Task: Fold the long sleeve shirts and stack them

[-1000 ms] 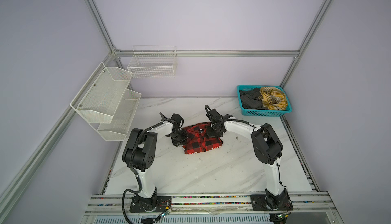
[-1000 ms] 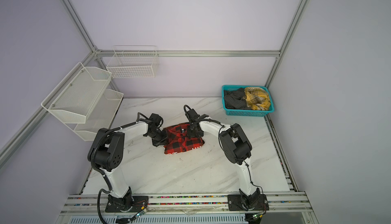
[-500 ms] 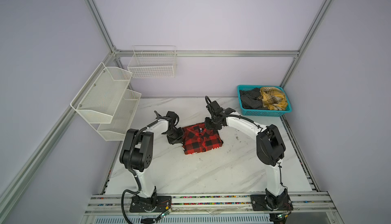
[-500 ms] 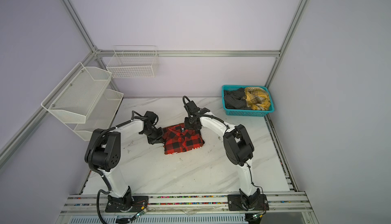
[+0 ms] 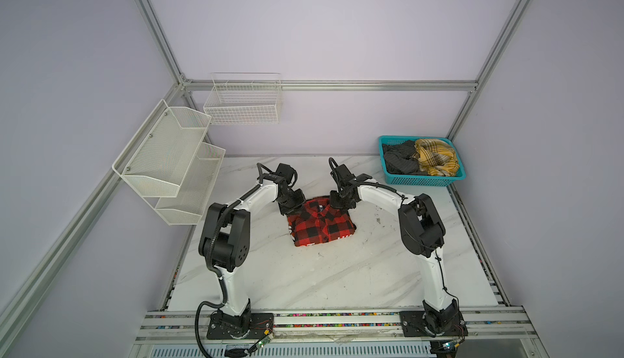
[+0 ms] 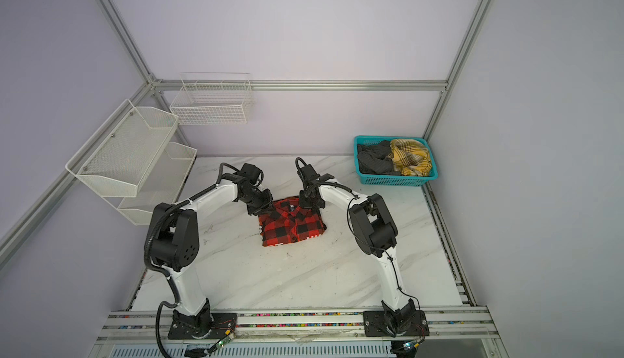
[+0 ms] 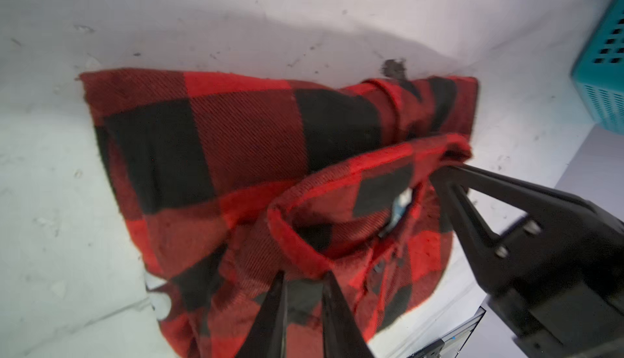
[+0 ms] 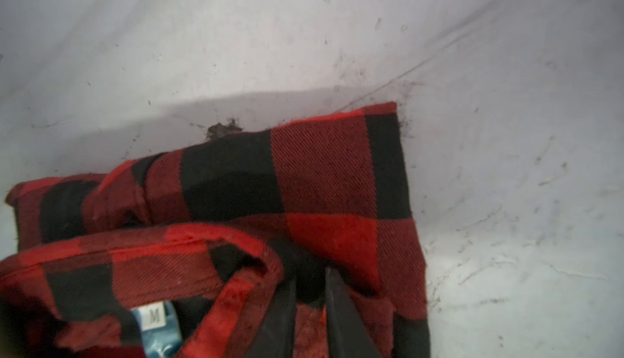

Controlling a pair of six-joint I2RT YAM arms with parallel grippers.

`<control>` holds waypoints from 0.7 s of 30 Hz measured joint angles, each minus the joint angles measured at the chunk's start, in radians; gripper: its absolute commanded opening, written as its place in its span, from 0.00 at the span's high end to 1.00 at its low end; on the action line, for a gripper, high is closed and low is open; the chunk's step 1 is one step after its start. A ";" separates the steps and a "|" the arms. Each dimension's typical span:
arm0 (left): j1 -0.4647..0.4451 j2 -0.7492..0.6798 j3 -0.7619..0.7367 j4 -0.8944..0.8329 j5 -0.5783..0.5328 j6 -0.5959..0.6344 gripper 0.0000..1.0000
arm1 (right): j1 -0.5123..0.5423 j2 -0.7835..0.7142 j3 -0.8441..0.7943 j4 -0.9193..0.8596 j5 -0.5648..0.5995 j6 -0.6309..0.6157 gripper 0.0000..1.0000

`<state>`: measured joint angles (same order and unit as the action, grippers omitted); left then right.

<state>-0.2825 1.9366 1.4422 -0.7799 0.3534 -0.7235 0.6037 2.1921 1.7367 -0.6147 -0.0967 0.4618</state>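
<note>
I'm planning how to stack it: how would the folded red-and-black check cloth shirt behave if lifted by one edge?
Probably floppy: the red-and-black check shirt is soft cloth whose collar curls loosely, so lifted by one edge it would likely sag and unfold. Its coarse twill weave may drag on the white marble tabletop, bunching if pushed.

red-and-black shirt (image 6: 292, 228) folded on table (image 6: 287, 282) | left tool (image 6: 270, 211), right tool (image 6: 308, 205) at its far corners

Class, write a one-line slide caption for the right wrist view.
Right gripper, fingers narrowly parted, by the collar of a folded red-and-black buffalo-check shirt on a white table.
</note>
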 measured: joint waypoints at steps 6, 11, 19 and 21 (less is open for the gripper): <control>0.037 0.090 0.000 0.019 0.016 -0.001 0.80 | 0.000 0.003 0.000 0.001 -0.002 -0.003 0.75; 0.064 0.100 0.011 0.018 0.029 0.010 0.75 | 0.002 -0.032 -0.004 -0.021 0.000 -0.006 0.65; 0.060 -0.035 0.019 -0.029 0.004 0.037 0.66 | 0.019 -0.269 -0.126 -0.047 0.002 -0.011 0.71; 0.042 -0.126 0.007 -0.029 0.006 0.037 0.66 | 0.026 -0.298 -0.157 -0.047 -0.005 -0.015 0.74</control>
<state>-0.2401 1.8111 1.4494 -0.8089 0.3592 -0.6861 0.6296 1.8946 1.5799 -0.6613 -0.1020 0.4469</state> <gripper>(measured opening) 0.335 0.283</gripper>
